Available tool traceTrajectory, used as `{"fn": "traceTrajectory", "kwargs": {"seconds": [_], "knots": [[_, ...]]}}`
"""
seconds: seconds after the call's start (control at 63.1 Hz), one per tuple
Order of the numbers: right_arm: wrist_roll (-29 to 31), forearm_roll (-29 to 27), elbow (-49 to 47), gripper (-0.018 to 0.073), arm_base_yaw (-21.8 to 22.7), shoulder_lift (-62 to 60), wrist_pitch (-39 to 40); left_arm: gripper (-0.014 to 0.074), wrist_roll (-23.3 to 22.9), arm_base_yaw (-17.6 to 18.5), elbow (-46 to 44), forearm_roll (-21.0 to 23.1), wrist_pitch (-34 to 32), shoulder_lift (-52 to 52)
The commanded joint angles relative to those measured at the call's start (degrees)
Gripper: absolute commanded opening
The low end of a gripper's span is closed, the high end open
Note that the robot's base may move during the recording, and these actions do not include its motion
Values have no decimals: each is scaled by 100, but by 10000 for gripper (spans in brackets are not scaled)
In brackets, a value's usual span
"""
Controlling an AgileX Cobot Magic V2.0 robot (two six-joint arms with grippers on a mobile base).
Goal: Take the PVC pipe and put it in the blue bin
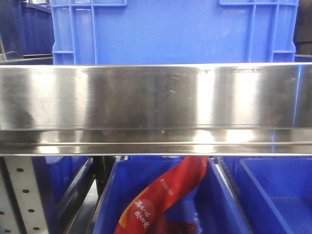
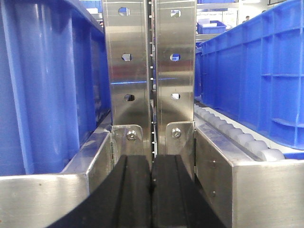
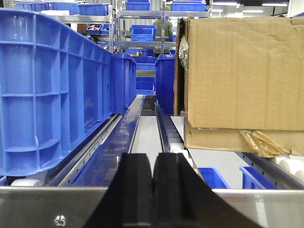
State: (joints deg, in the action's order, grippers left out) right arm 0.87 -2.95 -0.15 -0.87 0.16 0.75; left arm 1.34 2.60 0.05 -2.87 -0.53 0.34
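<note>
No PVC pipe shows in any view. A blue bin (image 1: pixel 170 204) sits just below the steel rail (image 1: pixel 156 109), holding a red band (image 1: pixel 163 195); another bin (image 1: pixel 173 29) stands above the rail. The left gripper (image 2: pixel 152 190) has its fingers pressed together, holding nothing, level and facing steel posts (image 2: pixel 149 61) between two bins. The right gripper (image 3: pixel 153 190) is likewise closed and empty, level, facing an open lane between a bin (image 3: pixel 52 85) and a cardboard box (image 3: pixel 242 76).

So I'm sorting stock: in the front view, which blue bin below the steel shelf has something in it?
The lower-middle blue plastic bin, holding a red printed bag; the lower-right blue bin shows only bare interior.
</note>
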Motion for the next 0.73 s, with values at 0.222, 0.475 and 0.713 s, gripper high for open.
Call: {"fn": "traceTrajectory", "kwargs": {"seconds": [0.222,0.475,0.713], "knots": [[-3,-4,15,-162,16,-16,55,-111,-57,-20,-5,5,-110,-34],[-3,-4,15,-162,16,-16,55,-111,-57,-20,-5,5,-110,-34],[-3,-4,15,-162,16,-16,55,-111,-57,-20,-5,5,-110,-34]]}}
